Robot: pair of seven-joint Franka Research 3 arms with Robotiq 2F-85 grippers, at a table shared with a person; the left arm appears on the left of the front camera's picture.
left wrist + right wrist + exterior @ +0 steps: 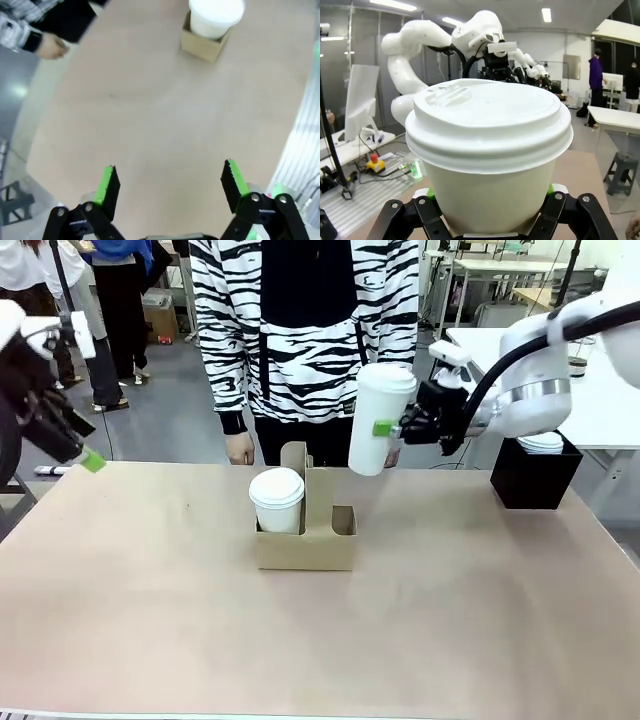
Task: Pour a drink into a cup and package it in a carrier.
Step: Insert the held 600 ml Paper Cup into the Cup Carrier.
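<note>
My right gripper is shut on a tall white lidded paper cup, holding it in the air just above and to the right of the tan cardboard carrier. In the right wrist view that cup sits between the green-padded fingers. A second lidded white cup stands in the carrier's left slot; the right slot is bare. My left gripper hangs open over the table's left side, with the carrier and its cup far ahead. No drink is visible.
A person in a zebra-striped top stands at the far edge behind the carrier, one hand near the table. A black square box topped with white lids sits at the back right. Bare tabletop lies in front.
</note>
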